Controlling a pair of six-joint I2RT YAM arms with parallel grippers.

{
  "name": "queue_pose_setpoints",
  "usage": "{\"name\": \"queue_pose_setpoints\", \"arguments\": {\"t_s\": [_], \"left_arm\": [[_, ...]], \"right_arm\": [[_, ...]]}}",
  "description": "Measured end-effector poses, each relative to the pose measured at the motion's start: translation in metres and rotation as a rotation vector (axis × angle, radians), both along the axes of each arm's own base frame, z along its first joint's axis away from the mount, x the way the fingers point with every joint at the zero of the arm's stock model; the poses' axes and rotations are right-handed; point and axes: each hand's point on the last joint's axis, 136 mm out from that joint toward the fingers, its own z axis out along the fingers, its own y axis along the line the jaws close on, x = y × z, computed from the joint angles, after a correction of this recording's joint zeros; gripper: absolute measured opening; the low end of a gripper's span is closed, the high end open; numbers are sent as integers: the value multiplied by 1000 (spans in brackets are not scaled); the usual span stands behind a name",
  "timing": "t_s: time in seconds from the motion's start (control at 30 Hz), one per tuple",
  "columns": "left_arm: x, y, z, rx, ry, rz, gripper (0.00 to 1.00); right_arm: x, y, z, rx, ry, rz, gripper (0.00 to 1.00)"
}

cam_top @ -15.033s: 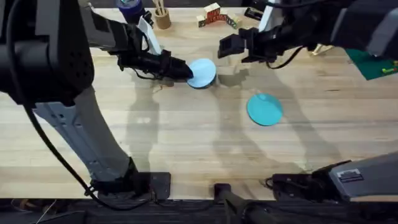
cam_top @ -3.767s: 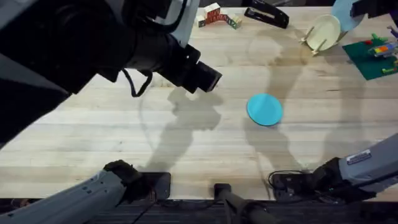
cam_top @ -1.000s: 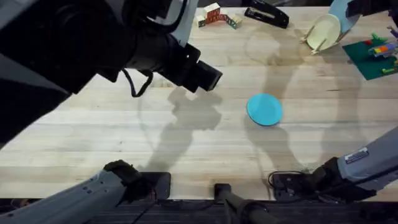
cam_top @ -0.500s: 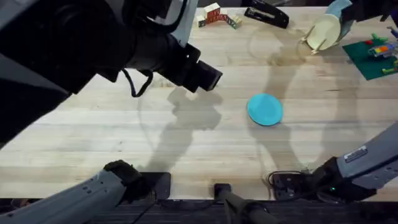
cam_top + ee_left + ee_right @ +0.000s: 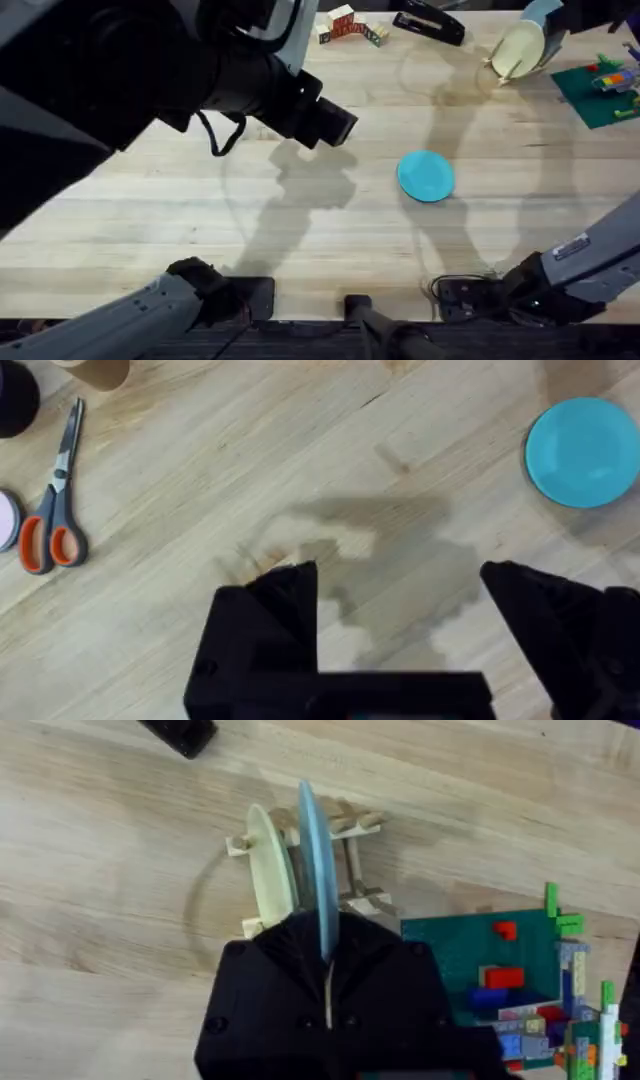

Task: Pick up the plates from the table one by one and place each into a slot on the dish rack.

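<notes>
Pale-blue plate (image 5: 318, 870) on edge over dish rack (image 5: 352, 860), far right corner of tabletop.
Right gripper (image 5: 328, 958) clamps its rim; lower straight into the slot beside cream plate (image 5: 268, 870), then release. Left gripper (image 5: 400, 585) wide open, empty; teal plate (image 5: 426, 176) mid-table.

Teal-turquoise plate (image 5: 426, 176): round, flat on the butcher-block table (image 5: 300, 250), right of centre. Pale sky-blue plate (image 5: 318, 880): held on edge, upright, pinched in the right gripper (image 5: 327, 965), set over the wooden dish rack (image 5: 352, 860) just beside the cream-yellow plate (image 5: 270, 870) standing there.
</notes>
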Motion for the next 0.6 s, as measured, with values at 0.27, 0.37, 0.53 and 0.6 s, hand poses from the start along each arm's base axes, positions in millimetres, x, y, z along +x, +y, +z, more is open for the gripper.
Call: {"name": "queue_pose_setpoints", "arguments": {"t_s": [0.27, 0.37, 0.53, 0.6], "left_arm": [[0, 0, 0, 0, 0, 0, 993], [0, 0, 0, 0, 0, 0, 993], [0, 0, 0, 0, 0, 0, 994], [0, 0, 0, 0, 0, 0, 994]], "right_arm": [[1, 3, 0, 0, -1, 6, 44], [1, 3, 0, -1, -1, 7, 84], [1, 3, 0, -1, -2, 7, 116], [2, 3, 0, -2, -2, 7, 143]]}}
